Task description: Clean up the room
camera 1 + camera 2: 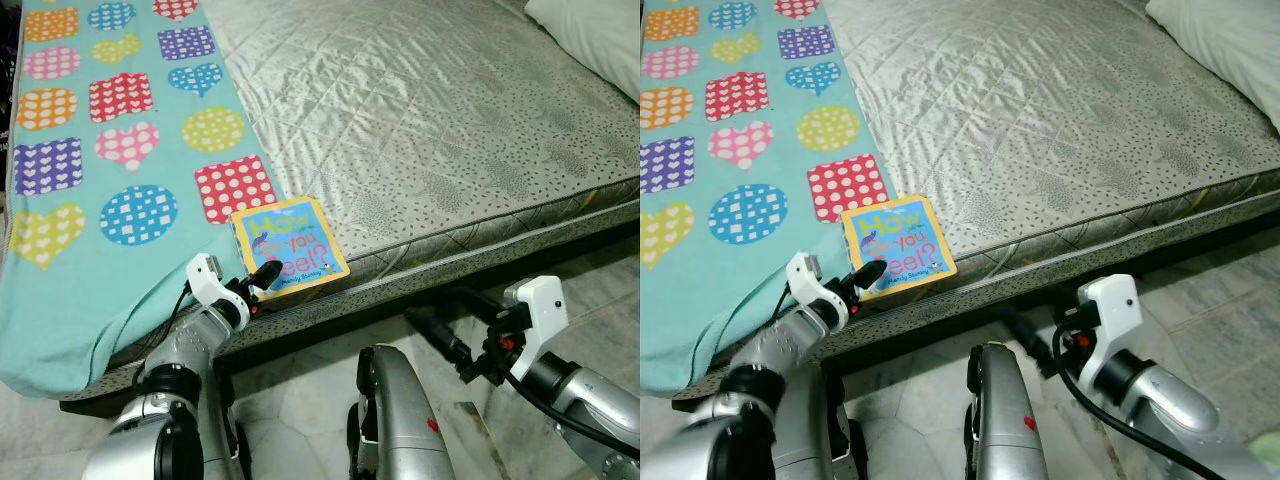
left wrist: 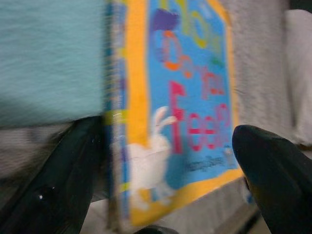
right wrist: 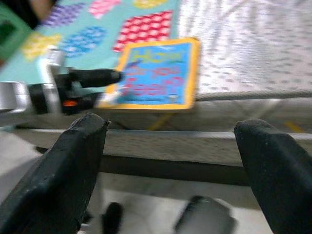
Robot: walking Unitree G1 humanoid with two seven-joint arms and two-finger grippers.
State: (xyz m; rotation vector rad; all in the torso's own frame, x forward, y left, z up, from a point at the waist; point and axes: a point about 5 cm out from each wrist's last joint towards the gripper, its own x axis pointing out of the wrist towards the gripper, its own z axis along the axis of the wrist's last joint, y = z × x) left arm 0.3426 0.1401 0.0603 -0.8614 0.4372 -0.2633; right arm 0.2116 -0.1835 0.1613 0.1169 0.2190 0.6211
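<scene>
One yellow-bordered blue board book (image 1: 289, 246) at bed (image 1: 450, 150) edge; left gripper (image 1: 258, 280) nearer, jaws released, straddling book's near corner; right gripper (image 1: 440, 340) released, idle below.

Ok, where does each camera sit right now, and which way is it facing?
Left eye: head, looking down at the bed; both silver arms show, left gripper at the book.
Right eye: the same scene, with the right gripper low by the bed frame.
Left wrist: on the left arm, looking along its open fingers straddling the book's edge.
Right wrist: on the right arm, facing the bed edge.
Shared: the book, in all four.
</scene>
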